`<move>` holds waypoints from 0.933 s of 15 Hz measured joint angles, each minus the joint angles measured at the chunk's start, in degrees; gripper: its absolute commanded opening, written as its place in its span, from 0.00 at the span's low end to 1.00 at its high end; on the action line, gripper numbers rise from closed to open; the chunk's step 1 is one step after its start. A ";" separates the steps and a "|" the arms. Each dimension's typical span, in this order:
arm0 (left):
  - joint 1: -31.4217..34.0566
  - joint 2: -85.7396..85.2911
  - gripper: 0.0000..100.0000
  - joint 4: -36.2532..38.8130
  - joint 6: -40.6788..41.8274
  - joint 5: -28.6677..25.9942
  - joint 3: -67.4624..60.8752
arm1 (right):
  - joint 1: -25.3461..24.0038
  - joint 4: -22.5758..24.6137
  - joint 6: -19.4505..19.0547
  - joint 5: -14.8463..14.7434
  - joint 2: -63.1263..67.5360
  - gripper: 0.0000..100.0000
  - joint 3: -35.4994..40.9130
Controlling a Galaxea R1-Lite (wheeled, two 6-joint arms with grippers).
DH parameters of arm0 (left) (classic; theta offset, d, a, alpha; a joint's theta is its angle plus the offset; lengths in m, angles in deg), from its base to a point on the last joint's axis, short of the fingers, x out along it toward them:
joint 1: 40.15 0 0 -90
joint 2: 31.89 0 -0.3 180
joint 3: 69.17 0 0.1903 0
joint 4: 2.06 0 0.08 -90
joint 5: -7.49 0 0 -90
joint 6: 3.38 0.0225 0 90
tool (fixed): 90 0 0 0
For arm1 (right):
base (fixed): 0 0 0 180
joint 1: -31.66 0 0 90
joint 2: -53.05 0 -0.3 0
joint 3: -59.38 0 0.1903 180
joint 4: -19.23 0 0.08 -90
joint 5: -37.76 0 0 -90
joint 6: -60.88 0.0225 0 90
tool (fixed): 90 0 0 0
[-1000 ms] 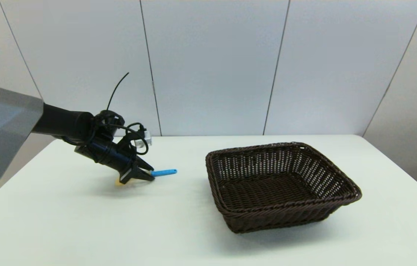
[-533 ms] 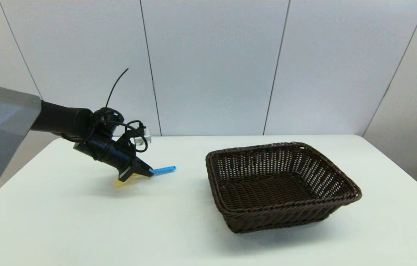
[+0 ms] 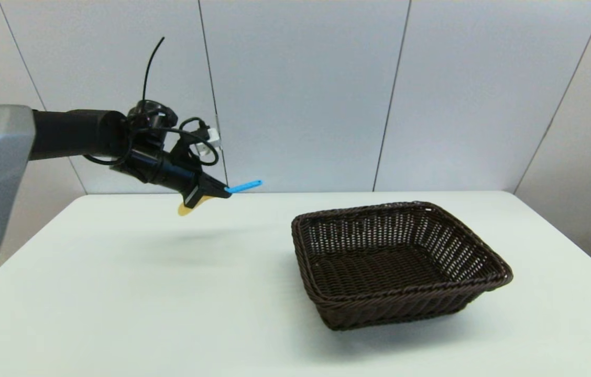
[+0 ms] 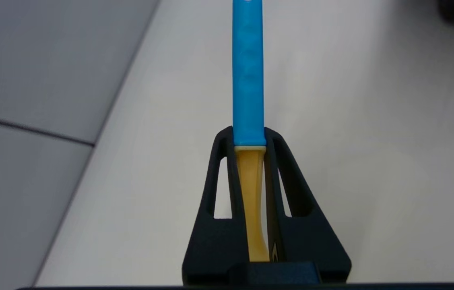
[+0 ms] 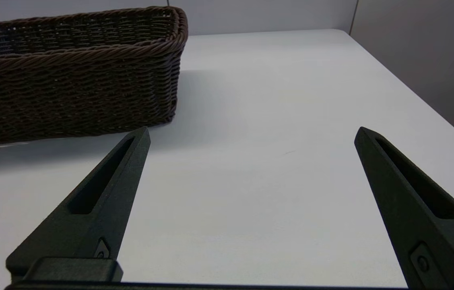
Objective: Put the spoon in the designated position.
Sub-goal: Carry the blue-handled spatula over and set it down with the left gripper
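Note:
My left gripper [image 3: 220, 191] hangs well above the table's far left part, shut on the spoon [image 3: 243, 185]. The blue handle points toward the basket and the yellow bowl sticks out behind the fingers. In the left wrist view the spoon [image 4: 248, 80] runs straight between the closed fingers [image 4: 221, 169] of the left gripper [image 4: 249, 137]. The dark wicker basket [image 3: 484, 251] stands on the right half of the table, nothing inside it. My right gripper [image 5: 251, 135] is open low over the table, near the basket [image 5: 74, 76]; it is out of the head view.
The white table [image 3: 143, 314] ends at a pale panelled wall behind. Its right edge [image 5: 420, 92] runs close to my right gripper. A loose black cable stands up from the left wrist [image 3: 149, 63].
My left gripper has lifted the spoon off the table and carried it up and slightly right. The basket has not moved.

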 measured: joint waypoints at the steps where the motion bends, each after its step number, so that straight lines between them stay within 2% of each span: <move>1: -1.37 0.80 0.00 0.26 -2.11 0.00 2.19 | 0.00 0.04 0.01 0.02 0.00 1.00 0.00; 6: -8.72 4.44 0.00 9.26 -15.19 -0.18 4.82 | 0.00 0.00 0.00 0.05 0.00 1.00 0.00; 14: -13.76 8.29 0.00 25.20 -27.12 -0.13 4.90 | 0.00 -0.02 0.00 0.02 0.00 1.00 0.00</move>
